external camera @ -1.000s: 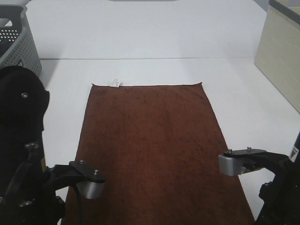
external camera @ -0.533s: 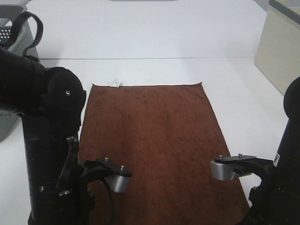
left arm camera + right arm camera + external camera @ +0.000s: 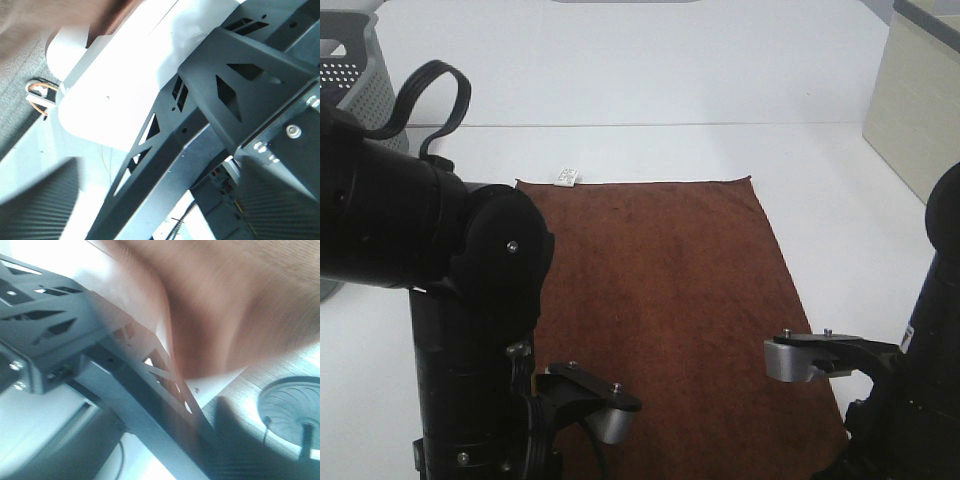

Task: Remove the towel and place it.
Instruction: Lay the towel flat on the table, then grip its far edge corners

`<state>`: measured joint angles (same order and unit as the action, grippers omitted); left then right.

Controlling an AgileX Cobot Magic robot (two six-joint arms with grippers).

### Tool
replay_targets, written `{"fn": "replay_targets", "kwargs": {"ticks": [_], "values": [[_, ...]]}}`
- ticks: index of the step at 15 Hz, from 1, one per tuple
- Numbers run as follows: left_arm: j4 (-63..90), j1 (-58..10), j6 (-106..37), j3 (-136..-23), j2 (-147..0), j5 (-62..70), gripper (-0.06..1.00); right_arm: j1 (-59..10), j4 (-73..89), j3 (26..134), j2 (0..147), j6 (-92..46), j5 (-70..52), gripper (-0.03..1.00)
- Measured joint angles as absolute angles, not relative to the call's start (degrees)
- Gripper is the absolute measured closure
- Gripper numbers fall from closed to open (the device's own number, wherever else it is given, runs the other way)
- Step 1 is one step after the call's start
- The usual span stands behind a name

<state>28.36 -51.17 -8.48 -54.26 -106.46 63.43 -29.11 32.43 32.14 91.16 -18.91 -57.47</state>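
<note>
A white table (image 3: pixel 620 80) fills the scene. The towel (image 3: pixel 660 300) lies spread out on it, but its near end is still up in the air at the end effectors. Its long axis runs straight away from the two arms, with the near short edge between them and the far short edge square to the table's back.

The left arm (image 3: pixel 430 260) stands over the towel's near left side, and the right arm (image 3: pixel 920 400) stands just off its near right corner. Both end effectors drop below the picture's edge, and the wrist views are blurred, but they show both partly open.

A beige box (image 3: pixel 920 110) sits far ahead on the right arm's side. A grey basket (image 3: pixel 360 90) sits far ahead on the left arm's side, and what it holds cannot be seen. A small white tag (image 3: pixel 566 177) marks the towel's far left corner.
</note>
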Motion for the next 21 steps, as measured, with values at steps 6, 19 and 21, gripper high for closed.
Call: {"fn": "replay_targets", "kwargs": {"ticks": [6,19,21], "values": [[28.4,-51.2,-7.8,-59.4,-106.5,65.0,0.04,-28.8,31.3,34.0,90.2,-18.6,-56.4,0.12],[19.8,-17.1,-10.8,-80.7,-107.3,56.8,0.04,-6.9,21.7,77.1,102.2,-14.8,-57.5,0.06],[19.7,-12.1,-10.9,-83.9,-110.4,56.3,0.04,-6.8,21.5,84.4,109.5,-14.8,-58.2,0.05]]}}
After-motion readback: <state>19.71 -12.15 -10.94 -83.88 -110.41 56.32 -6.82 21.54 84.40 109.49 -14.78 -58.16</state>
